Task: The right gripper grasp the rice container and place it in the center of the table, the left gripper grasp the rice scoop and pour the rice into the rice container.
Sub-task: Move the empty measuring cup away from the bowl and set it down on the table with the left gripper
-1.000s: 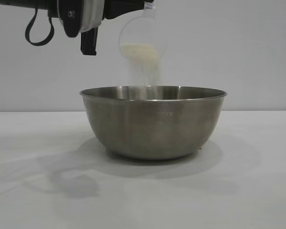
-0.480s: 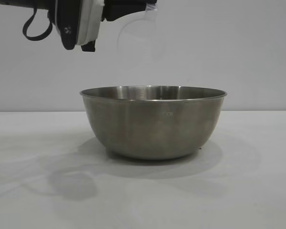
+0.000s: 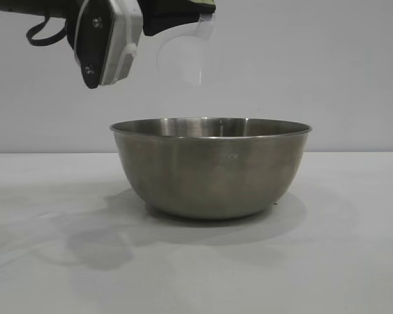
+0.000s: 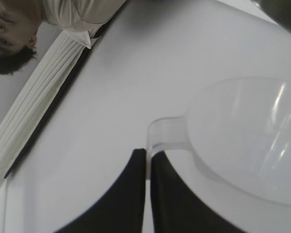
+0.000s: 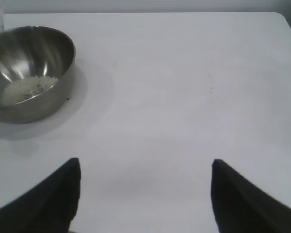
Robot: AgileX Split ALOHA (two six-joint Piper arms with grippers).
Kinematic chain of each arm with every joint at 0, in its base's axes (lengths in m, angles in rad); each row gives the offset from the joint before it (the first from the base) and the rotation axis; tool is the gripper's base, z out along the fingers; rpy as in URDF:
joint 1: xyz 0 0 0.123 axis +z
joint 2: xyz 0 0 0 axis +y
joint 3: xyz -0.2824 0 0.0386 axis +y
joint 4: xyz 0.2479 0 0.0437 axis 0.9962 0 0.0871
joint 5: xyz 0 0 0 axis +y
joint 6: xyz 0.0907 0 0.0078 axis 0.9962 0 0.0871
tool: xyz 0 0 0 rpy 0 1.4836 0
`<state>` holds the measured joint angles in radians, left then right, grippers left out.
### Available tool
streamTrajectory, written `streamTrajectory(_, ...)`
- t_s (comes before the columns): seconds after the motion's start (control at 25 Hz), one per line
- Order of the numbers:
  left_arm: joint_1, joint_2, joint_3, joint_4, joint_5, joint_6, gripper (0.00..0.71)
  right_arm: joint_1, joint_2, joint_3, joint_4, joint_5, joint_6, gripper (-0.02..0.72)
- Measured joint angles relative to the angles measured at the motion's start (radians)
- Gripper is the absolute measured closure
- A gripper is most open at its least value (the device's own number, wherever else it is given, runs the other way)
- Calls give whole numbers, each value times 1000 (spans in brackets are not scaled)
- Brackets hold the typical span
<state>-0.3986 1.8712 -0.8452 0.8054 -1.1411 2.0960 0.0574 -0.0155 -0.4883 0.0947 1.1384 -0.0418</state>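
Observation:
The rice container, a large steel bowl, stands on the white table. In the right wrist view the rice container holds a pale patch of rice. My left gripper is shut on the loop handle of the rice scoop, a translucent cup. In the exterior view the rice scoop hangs tilted and looks empty above the bowl's left half, with the gripper at the top edge. My right gripper is open and empty over bare table, away from the bowl.
The table's far corner shows in the right wrist view. A person in a pale shirt shows beyond the table edge in the left wrist view. The left arm's white wrist housing hangs above the table left of the bowl.
A second ago rice was falling from the scoop into the bowl. The scoop is now empty. The left gripper has rotated and come down slightly with the scoop. The bowl has not moved.

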Motion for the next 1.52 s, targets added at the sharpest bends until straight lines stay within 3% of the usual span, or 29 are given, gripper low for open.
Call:
streamTrajectory(0.44, 0, 0, 0, -60, -1, 8, 710, 0, 0, 0, 0, 0, 0, 225)
streamTrajectory(0.8, 0, 0, 0, -185, -1, -383, 710, 0, 0, 0, 0, 0, 0, 225)
streamTrajectory(1.0, 0, 0, 0, -461, -1, -627, 710, 0, 0, 0, 0, 0, 0, 225)
streamTrajectory(1.32, 0, 0, 0, -949, -1, -1186, 710, 0, 0, 0, 0, 0, 0, 225)
streamTrajectory(1.52, 0, 0, 14, -1101, -2, -1345, 710, 0, 0, 0, 0, 0, 0, 225)
